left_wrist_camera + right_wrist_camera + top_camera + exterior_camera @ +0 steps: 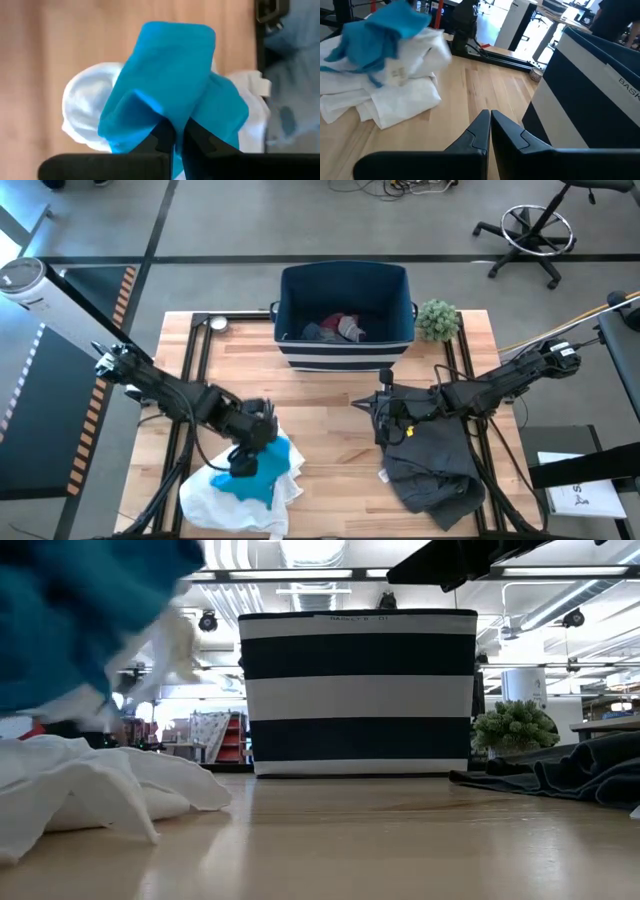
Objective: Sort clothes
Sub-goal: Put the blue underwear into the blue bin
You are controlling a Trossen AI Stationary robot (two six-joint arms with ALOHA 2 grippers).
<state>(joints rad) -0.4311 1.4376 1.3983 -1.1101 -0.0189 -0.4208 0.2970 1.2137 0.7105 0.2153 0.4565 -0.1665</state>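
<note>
My left gripper (246,457) is over the table's near left, shut on a teal-blue piece (268,467) that also shows in the left wrist view (170,75). Under it a large white garment (222,497) lies crumpled on the table and shows in the low view (90,785). My right gripper (366,406) is shut and empty above the table's middle (490,125). Beside it a large dark grey garment (432,465) lies on the near right. Maroon and grey pieces (340,328) lie inside the navy striped bin (345,350). My left gripper pinches a bunched fold of the teal-blue piece (165,117) between its two fingers, coming from above and pointing down. The cloth bulges out beyond the fingers in several layers. It hangs raised over the white garment (85,105); whether its lower end touches it I cannot tell.
The navy bin with white stripes (358,690) stands at the table's far middle, and a small green plant (437,319) stands to its right. Bare wood lies between the two garments and in front of the bin.
</note>
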